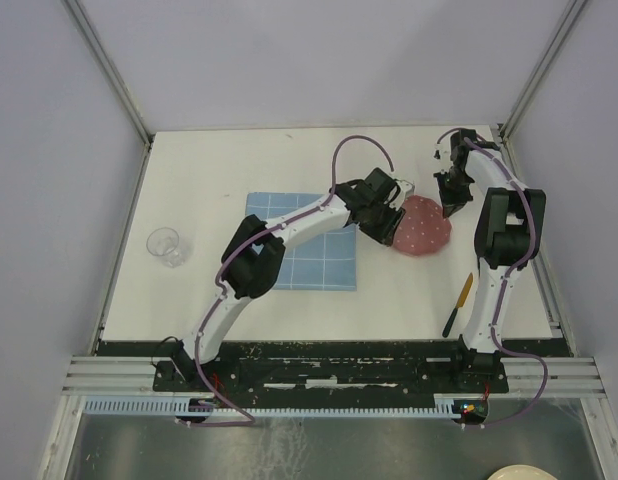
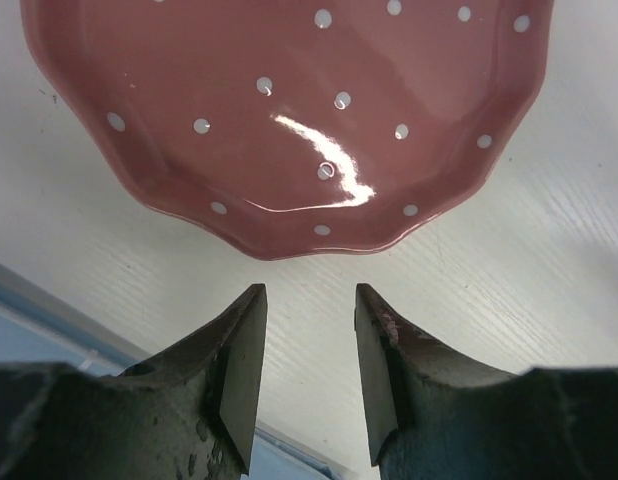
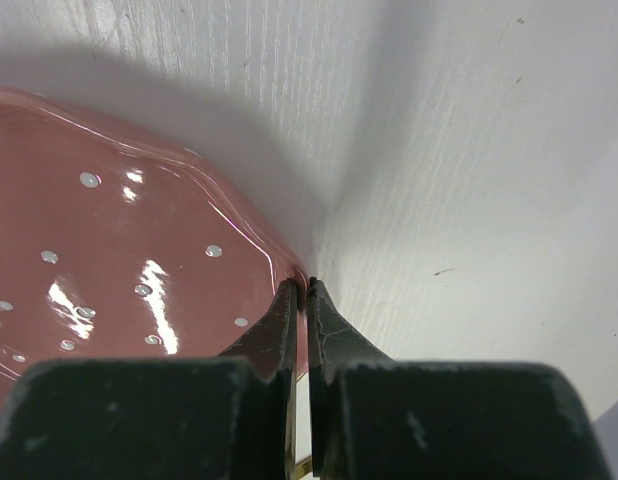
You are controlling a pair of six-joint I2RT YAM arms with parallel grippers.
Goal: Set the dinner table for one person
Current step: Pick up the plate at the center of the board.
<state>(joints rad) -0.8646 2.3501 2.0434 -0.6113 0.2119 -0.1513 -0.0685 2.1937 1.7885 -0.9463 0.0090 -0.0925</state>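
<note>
A pink scalloped plate (image 1: 426,226) with white dots lies on the white dinner table (image 1: 239,160), just right of the blue grid placemat (image 1: 304,255). My right gripper (image 3: 307,288) is shut on the plate's (image 3: 109,250) right rim, which runs between its fingertips; in the top view that gripper (image 1: 451,198) stands at the plate's far right edge. My left gripper (image 2: 309,300) is open just short of the plate's (image 2: 289,100) left edge, with only bare table (image 2: 489,300) between its jaws. From above, the left gripper (image 1: 396,218) hovers over the plate's left side.
A clear glass (image 1: 165,245) stands at the table's left. A knife with a yellow blade (image 1: 459,303) lies near the front right edge, beside the right arm. A corner of the placemat (image 2: 29,335) shows under my left fingers. White walls enclose the table.
</note>
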